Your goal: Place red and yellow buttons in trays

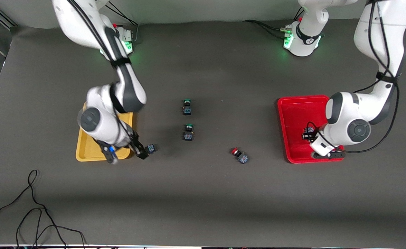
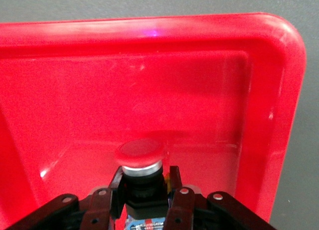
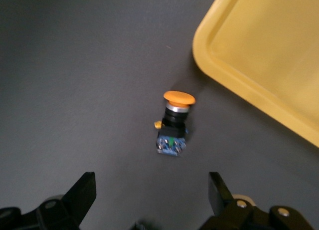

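A: Left gripper (image 2: 144,197)?
B: Clamped on a red-capped dark-bodied push-button (image 2: 141,162) over the shallow red plastic tray (image 2: 199,65)

A: Right gripper (image 3: 149,192)?
B: Jaws apart above an orange-capped button (image 3: 174,122) just beside the yellow plastic tray (image 3: 259,50)

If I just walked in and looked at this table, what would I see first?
Probably the bright shallow red plastic tray at the left arm's end of the table, where the left gripper holds a red-capped push button over it. At the right arm's end lies a matching yellow plastic tray; beside it the open right gripper hangs above an orange-yellow-capped button on the table.
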Tool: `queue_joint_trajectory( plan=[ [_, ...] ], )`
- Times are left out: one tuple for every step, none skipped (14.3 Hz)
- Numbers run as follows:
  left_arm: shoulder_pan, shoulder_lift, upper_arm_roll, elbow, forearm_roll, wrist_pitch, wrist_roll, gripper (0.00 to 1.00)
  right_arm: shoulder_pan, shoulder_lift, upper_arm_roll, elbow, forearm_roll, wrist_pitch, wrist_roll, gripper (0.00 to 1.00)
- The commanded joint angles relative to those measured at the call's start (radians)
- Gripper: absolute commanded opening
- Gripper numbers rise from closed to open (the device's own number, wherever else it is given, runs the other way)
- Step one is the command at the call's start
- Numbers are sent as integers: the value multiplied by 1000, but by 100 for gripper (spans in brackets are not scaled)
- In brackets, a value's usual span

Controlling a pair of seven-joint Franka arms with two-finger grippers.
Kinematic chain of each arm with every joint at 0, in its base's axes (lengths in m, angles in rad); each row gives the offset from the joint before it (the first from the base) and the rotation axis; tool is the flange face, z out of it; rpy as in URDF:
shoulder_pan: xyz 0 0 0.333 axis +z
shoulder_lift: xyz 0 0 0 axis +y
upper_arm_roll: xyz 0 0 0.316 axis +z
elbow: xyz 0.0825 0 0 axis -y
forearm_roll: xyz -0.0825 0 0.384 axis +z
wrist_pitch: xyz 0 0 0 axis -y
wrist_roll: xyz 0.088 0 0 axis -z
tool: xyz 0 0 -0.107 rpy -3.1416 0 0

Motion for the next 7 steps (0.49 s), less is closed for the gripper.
queue_joint_trajectory(
  plan=[
    [-7,-19,2,6,18,-8,8,92,-6,119,-14,72,49,-17,15,100],
    [-13,-21,2,23,18,-22,6,100,-6,135,-14,69,51,-15,17,100],
    [-14,-30,-1,47,16,-38,2,100,-6,147,-12,69,57,-9,17,100],
    [-14,-44,-4,83,15,-86,-3,100,-6,159,-12,66,92,11,12,100],
    [-22,-50,-8,130,10,-154,-10,100,-4,178,-12,66,113,22,4,100],
    [-34,-49,-12,193,1,-233,-17,100,-4,183,-12,66,115,34,3,97],
    [-54,-45,-23,245,-16,-282,-32,100,-4,186,-12,66,115,46,3,89]
  ],
)
